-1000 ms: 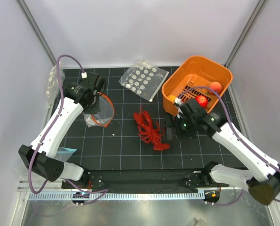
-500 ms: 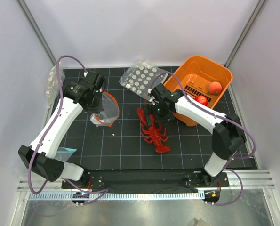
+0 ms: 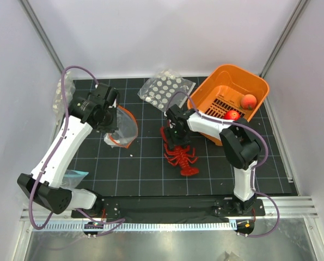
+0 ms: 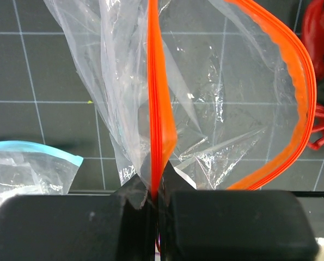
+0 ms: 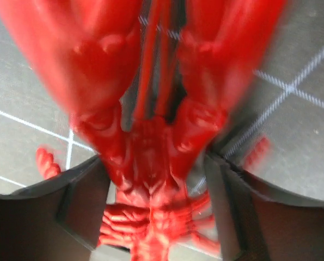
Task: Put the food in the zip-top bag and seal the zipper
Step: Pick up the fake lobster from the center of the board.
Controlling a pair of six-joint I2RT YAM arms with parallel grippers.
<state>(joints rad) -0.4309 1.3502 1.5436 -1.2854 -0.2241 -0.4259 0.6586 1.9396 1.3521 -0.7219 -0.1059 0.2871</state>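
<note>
The main risk lies with the red plastic lobster-like toy with thin legs and feelers (image 3: 181,157), which lies flat on the table at the centre of the overhead view. The right pincer (image 5: 156,174) stands wide astride its body, a finger on each side and no firm pinch visible. If the jaws close on the rounded, glossy shell off-centre, the toy could squirt out or swing. Its legs would probably snag on the mouth of the bag during loading. The left pincer (image 4: 156,187) is clamped on the narrow orange-red zipper strip (image 4: 157,109) of the clear plastic zip-top bag (image 4: 216,109) and holds it up at centre left. The mouth bows open in a loop, but the film is limp, so it may sag shut or twist before the toy arrives. The two small round fruit balls, one red (image 3: 232,115) and one orange (image 3: 249,100), lie in the orange slotted plastic basket (image 3: 227,68) at upper right, where the walls could hamper a reach. The table is a black mat with a pale grid (image 3: 145,174), matte and flat. It also carries a clear bag showing rows of white discs (image 3: 164,92) at upper centre and a blue-edged clear bag (image 4: 31,163) at lower left. Plain pale walls and slanting metal posts close it in.
</note>
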